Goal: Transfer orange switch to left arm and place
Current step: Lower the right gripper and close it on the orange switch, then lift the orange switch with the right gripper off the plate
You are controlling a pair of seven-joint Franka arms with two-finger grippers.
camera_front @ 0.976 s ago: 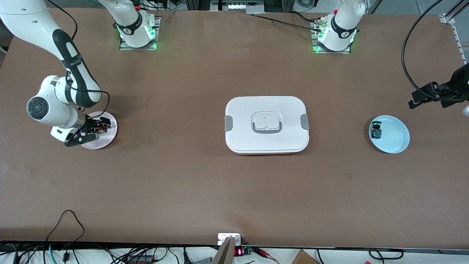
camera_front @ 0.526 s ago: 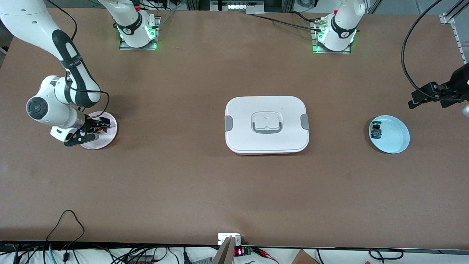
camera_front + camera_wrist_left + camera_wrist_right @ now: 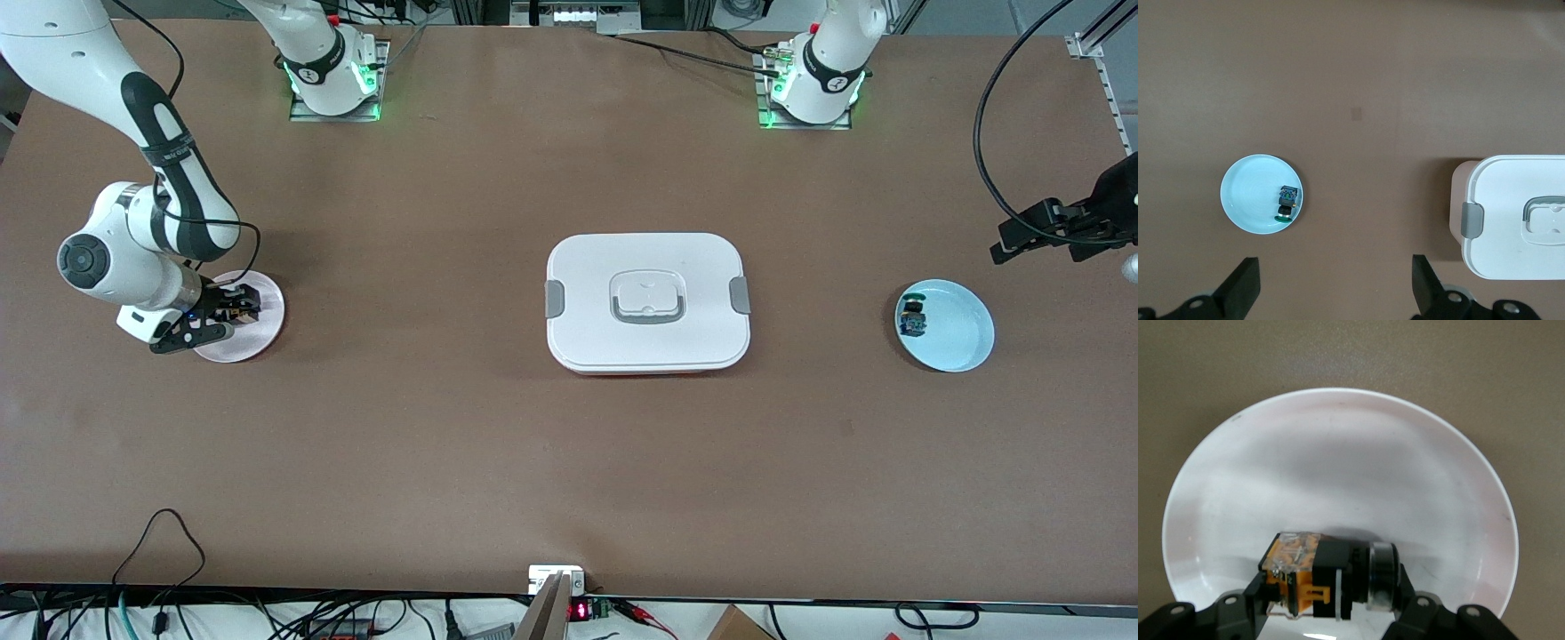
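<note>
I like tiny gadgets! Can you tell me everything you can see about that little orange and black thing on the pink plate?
The orange switch is a tiny block lying on its side. One end is orange with a clear, shiny cover, the middle is black, and the other end is a round silvery ring. It looks like plastic and metal. It sits on the pale pink plate at the right arm's end of the table, and the right end effector is shut on it, a black finger on each side.

The left gripper (image 3: 1040, 233) sits at the front view's edge, its arm cut off there. In the left wrist view only its fingertips (image 3: 1245, 288) show, and the box (image 3: 1518, 217) runs past the frame. The right gripper (image 3: 233, 307) covers part of the pink plate (image 3: 262, 331); the orange switch (image 3: 1318, 573) is too small to make out from the front.
</note>
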